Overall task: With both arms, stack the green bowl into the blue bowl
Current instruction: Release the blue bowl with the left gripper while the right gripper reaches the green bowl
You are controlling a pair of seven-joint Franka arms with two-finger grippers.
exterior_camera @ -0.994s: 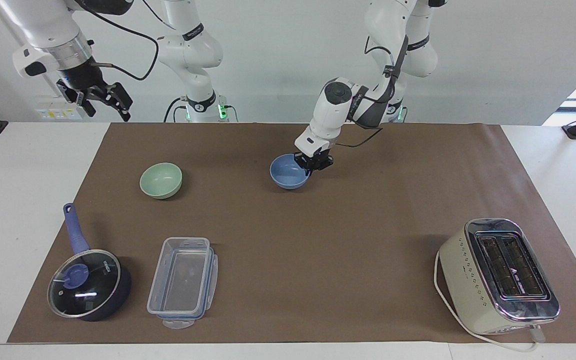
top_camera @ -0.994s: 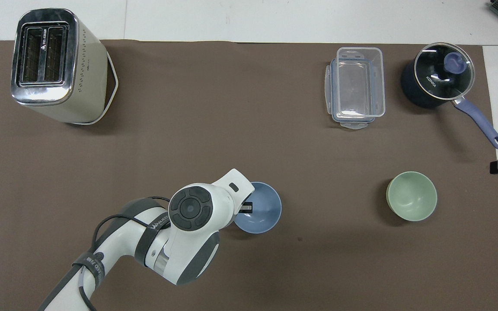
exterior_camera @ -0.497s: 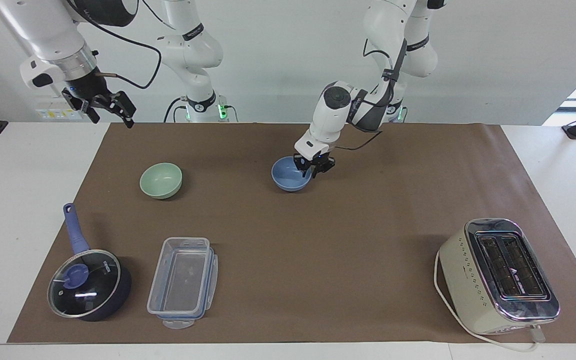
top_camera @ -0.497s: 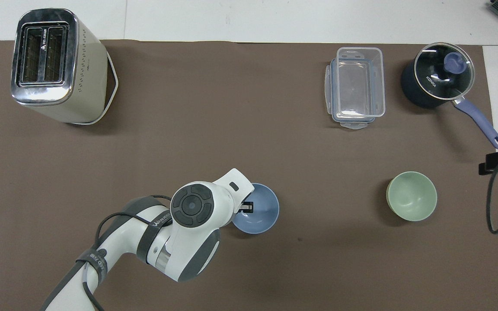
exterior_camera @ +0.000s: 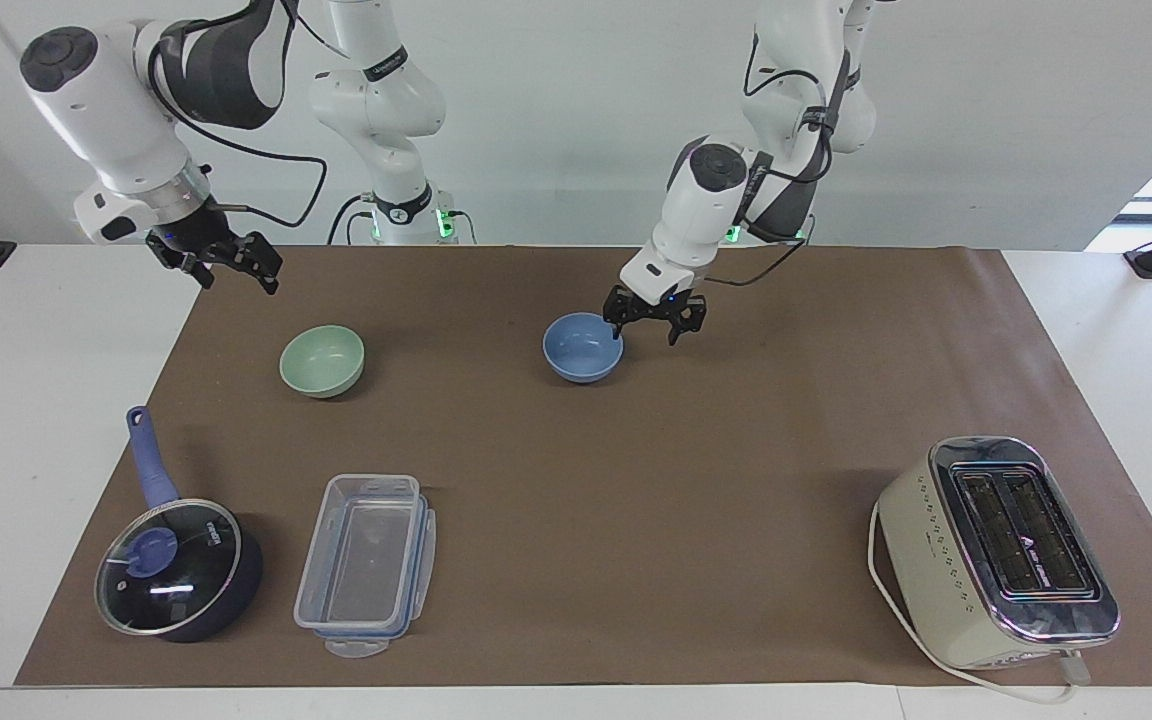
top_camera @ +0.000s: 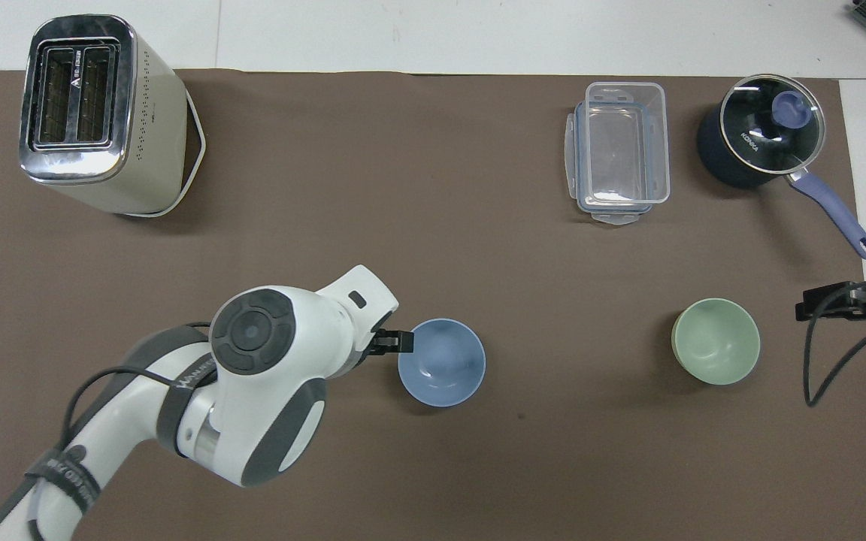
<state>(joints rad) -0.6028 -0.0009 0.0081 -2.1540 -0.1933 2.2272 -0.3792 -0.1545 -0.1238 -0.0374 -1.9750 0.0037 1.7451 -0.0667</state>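
**Blue bowl set down and released; green bowl not yet taken**

The blue bowl is shown resting upright on the brown mat, about midway between the two arms' ends of the table, a placement judged to put the receiving bowl within reach of both arms. The left gripper is seen just beside the bowl's rim, on the side toward the left arm's end, with its fingers spread apart and nothing held between them; the bowl is thus left free to receive. The green bowl stands upright on the mat, well apart from the blue bowl, toward the right arm's end. The right gripper is held in the air over the mat edge near the green bowl, its fingers parted and empty, a pose judged suited to descending on that bowl's rim. The saucepan, the clear container and the toaster lie farther from the robots and are not involved. The stacking itself is judged not yet begun.
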